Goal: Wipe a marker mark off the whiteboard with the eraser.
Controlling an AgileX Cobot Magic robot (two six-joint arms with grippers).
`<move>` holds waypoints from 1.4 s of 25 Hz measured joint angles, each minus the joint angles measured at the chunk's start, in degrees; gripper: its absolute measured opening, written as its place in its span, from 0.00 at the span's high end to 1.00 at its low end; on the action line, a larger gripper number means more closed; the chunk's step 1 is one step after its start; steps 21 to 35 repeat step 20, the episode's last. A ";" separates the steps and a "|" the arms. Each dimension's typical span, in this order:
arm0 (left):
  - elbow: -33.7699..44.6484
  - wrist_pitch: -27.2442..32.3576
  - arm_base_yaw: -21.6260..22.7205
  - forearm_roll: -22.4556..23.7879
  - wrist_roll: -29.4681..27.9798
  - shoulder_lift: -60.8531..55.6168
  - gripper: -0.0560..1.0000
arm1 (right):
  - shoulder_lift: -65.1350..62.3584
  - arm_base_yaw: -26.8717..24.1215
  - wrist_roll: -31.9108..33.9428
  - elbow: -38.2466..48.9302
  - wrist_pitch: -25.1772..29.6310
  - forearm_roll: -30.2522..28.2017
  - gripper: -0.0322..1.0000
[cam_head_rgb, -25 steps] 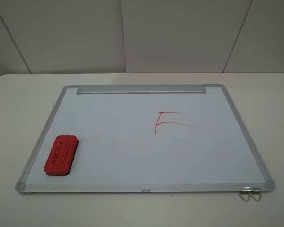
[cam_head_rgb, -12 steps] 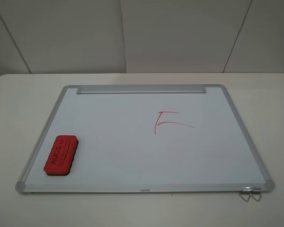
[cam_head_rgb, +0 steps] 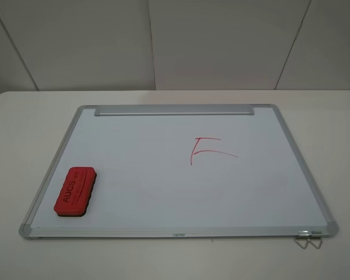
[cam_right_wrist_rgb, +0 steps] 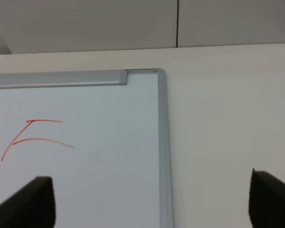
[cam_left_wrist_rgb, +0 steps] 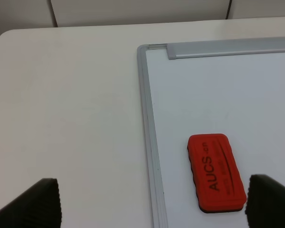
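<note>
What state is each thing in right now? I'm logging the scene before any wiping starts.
eraser: lying flat on the whiteboard near its left edge, label up, not held.
marker mark: red, two bars visible, unwiped.
whiteboard: flat on the table.
left gripper: open, raised, empty.
right gripper: open, raised, empty.

A white table (cam_head_rgb: 23,128) with a rounded corner carried everything, and its surface was plain and matt. Behind its far edge stood a white wall (cam_head_rgb: 221,41) made of flat panels, with thin dark seams between them. Near the table's front edge, toward the right corner, lay small metal wire clips (cam_head_rgb: 308,241).
</note>
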 joint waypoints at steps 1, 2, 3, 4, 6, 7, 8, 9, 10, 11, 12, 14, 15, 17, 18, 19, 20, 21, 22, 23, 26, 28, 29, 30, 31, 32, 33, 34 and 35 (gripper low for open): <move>0.00 0.00 0.00 0.00 0.00 0.00 0.21 | 0.00 0.00 0.00 0.00 0.00 0.00 0.27; 0.00 0.00 0.00 0.00 0.00 0.00 0.21 | 0.00 0.00 0.00 0.00 0.00 0.00 0.27; 0.00 0.00 0.00 0.00 0.00 0.00 0.21 | 0.00 0.00 0.00 0.00 0.00 0.00 0.27; 0.00 0.00 0.00 0.00 0.00 0.00 0.21 | 0.00 0.00 0.00 0.00 0.00 0.00 0.27; 0.00 0.00 0.00 0.00 0.00 0.00 0.21 | 0.00 0.00 0.00 0.00 0.00 0.00 0.27; 0.00 0.00 0.00 0.00 0.00 0.00 0.21 | 0.00 0.00 0.00 0.00 0.00 0.00 0.27; 0.00 0.00 0.00 0.00 0.00 0.00 0.21 | 0.00 0.00 0.00 0.00 0.00 0.00 0.27; 0.00 0.00 0.00 0.00 0.00 0.00 0.21 | 0.00 0.00 0.00 0.00 0.00 0.00 0.27; 0.00 0.00 0.00 0.00 0.00 0.00 0.21 | 0.00 0.00 0.00 0.00 0.00 0.00 0.27; 0.00 0.00 0.00 0.00 0.00 0.00 0.21 | 0.00 0.00 0.00 0.00 0.00 0.00 0.27; 0.00 0.00 0.00 0.00 0.00 0.00 0.21 | 0.00 0.00 0.00 0.00 0.00 0.00 0.27; 0.00 0.00 0.00 0.00 0.00 0.00 0.21 | 0.00 0.00 0.00 0.00 0.00 0.00 0.27; 0.00 0.00 0.00 0.00 0.00 0.00 0.21 | 0.00 0.00 0.00 0.00 0.00 0.00 0.27; 0.00 0.00 0.00 0.00 0.00 0.00 0.21 | 0.00 0.00 0.00 0.00 0.00 0.00 0.27; 0.00 0.00 0.00 0.00 0.00 0.00 0.21 | 0.00 0.00 0.00 0.00 0.00 0.00 0.27; 0.00 0.00 0.00 0.00 0.00 0.00 0.21 | 0.00 0.00 0.00 0.00 0.00 0.00 0.27; 0.00 0.00 0.00 0.00 0.00 0.00 0.21 | 0.00 0.00 0.00 0.00 0.00 0.00 0.27; 0.00 0.00 0.00 0.00 0.00 0.00 0.21 | 0.00 0.00 0.00 0.00 0.00 0.00 0.27; 0.00 0.00 0.00 0.00 0.00 0.00 0.21 | 0.00 0.00 0.00 0.00 0.00 0.00 0.27; 0.00 0.00 0.00 0.00 0.00 0.00 0.21 | 0.00 0.00 0.00 0.00 0.00 0.00 0.27; 0.00 0.00 0.00 0.00 0.00 0.00 0.21 | 0.00 0.00 0.00 0.00 0.00 0.00 0.27; 0.00 0.00 0.00 0.00 0.00 0.00 0.21 | 0.00 0.00 0.00 0.00 0.00 0.00 0.27; 0.00 0.00 0.00 0.00 0.00 0.00 0.21 | 0.00 0.00 0.00 0.00 0.00 0.00 0.27; 0.00 0.00 0.00 0.00 0.00 0.00 0.21 | 0.00 0.00 0.00 0.00 0.00 0.00 0.27; 0.00 0.00 0.00 0.00 0.00 0.00 0.21 | 0.00 0.00 0.00 0.00 0.00 0.00 0.27; 0.00 0.00 0.00 0.00 0.00 0.00 0.21 | 0.00 0.00 0.00 0.00 0.00 0.00 0.27; 0.00 0.00 0.00 0.00 0.00 0.00 0.21 | 0.00 0.00 0.00 0.00 0.00 0.00 0.27; 0.00 0.00 0.00 0.00 0.00 0.00 0.21 | 0.00 0.00 0.00 0.00 0.00 0.00 0.27; 0.00 0.00 0.00 0.00 0.00 0.00 0.21 | 0.00 0.00 0.00 0.00 0.00 0.00 0.27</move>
